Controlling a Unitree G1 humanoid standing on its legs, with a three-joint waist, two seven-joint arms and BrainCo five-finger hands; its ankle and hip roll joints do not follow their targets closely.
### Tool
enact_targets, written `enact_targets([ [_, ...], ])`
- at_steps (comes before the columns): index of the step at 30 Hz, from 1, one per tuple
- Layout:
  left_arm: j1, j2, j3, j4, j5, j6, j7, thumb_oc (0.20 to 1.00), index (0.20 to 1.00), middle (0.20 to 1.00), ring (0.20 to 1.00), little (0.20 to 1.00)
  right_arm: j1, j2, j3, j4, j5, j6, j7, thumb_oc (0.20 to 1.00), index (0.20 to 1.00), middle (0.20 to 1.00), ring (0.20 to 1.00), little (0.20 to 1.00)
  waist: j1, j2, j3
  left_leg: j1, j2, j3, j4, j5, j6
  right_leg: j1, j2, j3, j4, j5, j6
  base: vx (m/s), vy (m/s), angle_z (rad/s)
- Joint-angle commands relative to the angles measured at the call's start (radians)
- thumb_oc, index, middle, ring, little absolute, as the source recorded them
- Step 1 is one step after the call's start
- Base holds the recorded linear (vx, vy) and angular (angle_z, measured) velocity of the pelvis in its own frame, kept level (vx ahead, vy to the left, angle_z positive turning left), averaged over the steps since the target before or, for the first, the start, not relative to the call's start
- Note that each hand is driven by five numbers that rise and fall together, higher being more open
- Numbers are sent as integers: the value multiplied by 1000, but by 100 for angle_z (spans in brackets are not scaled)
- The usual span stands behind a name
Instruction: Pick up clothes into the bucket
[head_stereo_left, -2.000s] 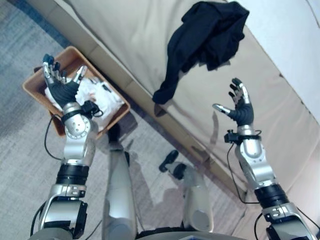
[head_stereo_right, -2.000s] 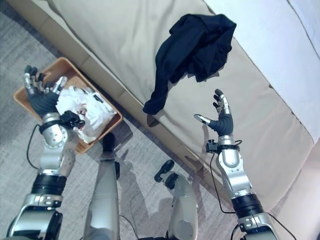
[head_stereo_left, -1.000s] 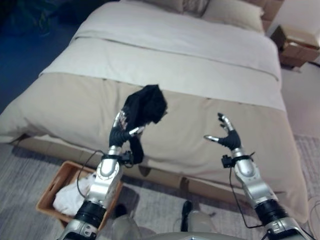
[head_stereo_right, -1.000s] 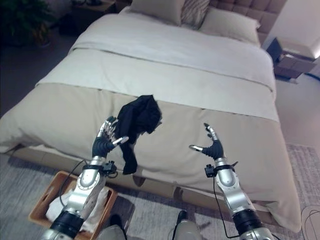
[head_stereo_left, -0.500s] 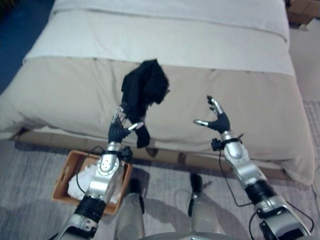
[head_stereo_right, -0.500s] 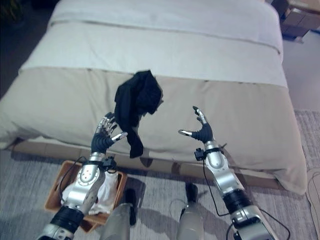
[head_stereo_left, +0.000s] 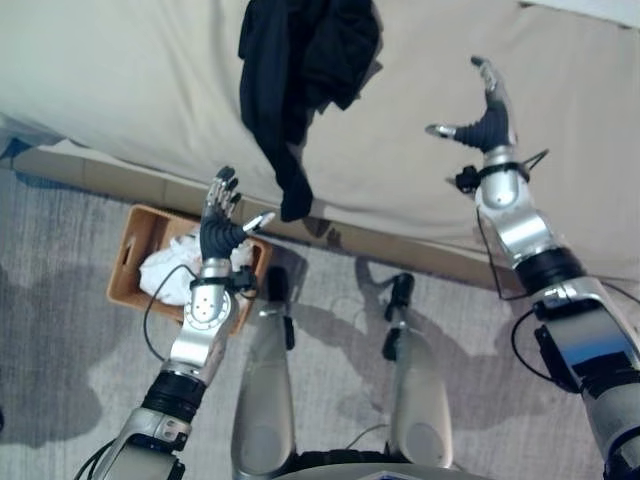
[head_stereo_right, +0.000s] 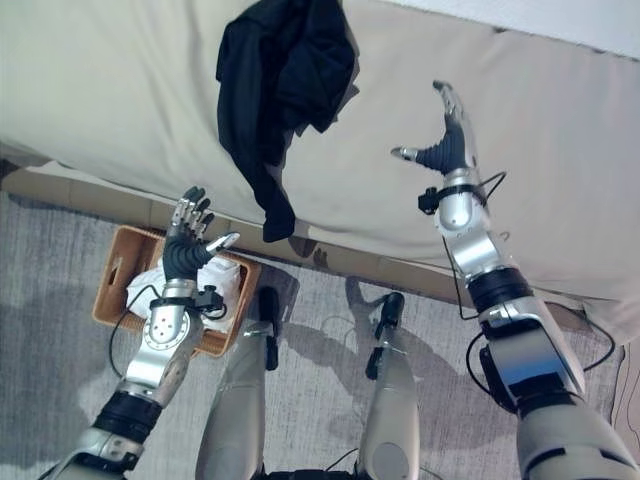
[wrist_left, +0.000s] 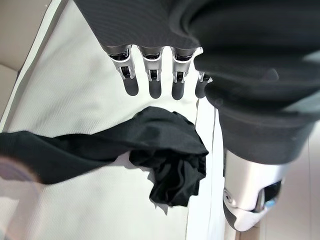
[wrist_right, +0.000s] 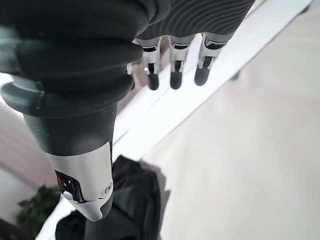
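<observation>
left eye view: black garment (head_stereo_left: 300, 60) lies bunched on the bed (head_stereo_left: 120, 90), one end trailing over the near edge. left hand (head_stereo_left: 220, 225) and right hand (head_stereo_left: 485, 120) hover with fingers spread, holding nothing. basket (head_stereo_left: 135, 255) on the floor, left, already holds white clothes (head_stereo_left: 170, 270). step in hand: approach; next, reach and close on the garment.

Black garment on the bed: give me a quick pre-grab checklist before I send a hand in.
1. Black garment within view, one end hanging over the bed edge: ok.
2. Left hand open, holding nothing: ok.
3. Right hand open, holding nothing: ok.
4. Either hand touching the garment: not ok, both apart from it.
5. Basket on the floor by the bed, white clothes inside: ok.
6. Room left in the basket: cannot tell.
</observation>
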Motion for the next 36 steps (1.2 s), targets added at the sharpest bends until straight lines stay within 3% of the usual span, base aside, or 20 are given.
enact_targets([
  [1,18,36,2,-103,39,-62,22,1000,1000,1000,1000,1000,-101,-72,27,18,-26,-11,-51,1000,1000,1000,1000,1000,20,6,-13,-96,-1,-15,-51,87,-13,-22,-62,4,127,-64,67,-12,-4,19],
  [12,32,58,-22,-135,86,-55,62,1000,1000,1000,1000,1000,-304,-142,173,155,-94,26,-85,1000,1000,1000,1000,1000,55,8,-12,-266,-27,-44,27,68,-5,-174,-78,-7,229,-103,61,30,-3,12],
  [19,22,62,-32,-134,87,-55,70,1000,1000,1000,1000,1000,-367,-120,267,197,-166,41,-66,1000,1000,1000,1000,1000,74,1,-12,-281,-38,-59,47,56,-2,-173,-83,-27,246,-120,59,47,-10,8],
  [20,12,64,-35,-137,91,-54,75,1000,1000,1000,1000,1000,-383,-106,285,220,-171,43,-56,1000,1000,1000,1000,1000,82,-2,-12,-265,-38,-67,56,21,-10,-153,-85,-28,259,-152,70,29,-22,12],
  [21,12,65,-35,-138,91,-55,74,1000,1000,1000,1000,1000,-383,-107,285,220,-172,43,-57,1000,1000,1000,1000,1000,82,0,-12,-280,-40,-63,48,52,-2,-165,-87,-35,248,-125,60,107,-56,11],
  [22,-1,69,-47,-139,98,-56,77,1000,1000,1000,1000,1000,-400,-91,308,258,-184,47,-53,1000,1000,1000,1000,1000,94,-2,-12,-269,-44,-73,62,20,-10,-146,-89,-39,263,-155,71,-55,16,7],
  [23,-2,70,-48,-140,99,-57,77,1000,1000,1000,1000,1000,-402,-91,308,260,-184,46,-54,1000,1000,1000,1000,1000,94,1,-12,-283,-46,-70,54,51,-2,-157,-91,-47,252,-128,61,95,-49,11],
  [25,-11,76,-59,-145,105,-56,76,1000,1000,1000,1000,1000,-414,-71,325,297,-189,48,-47,1000,1000,1000,1000,1000,103,0,-12,-272,-49,-81,66,16,-10,-139,-92,-51,267,-159,73,50,-27,8],
  [36,-30,101,-87,-220,96,-69,56,1000,1000,1000,1000,1000,-477,-84,410,394,-239,58,-37,1000,1000,1000,1000,1000,157,20,-12,-321,-78,-111,70,23,-13,-145,-109,-95,292,-177,76,21,-8,13],
])
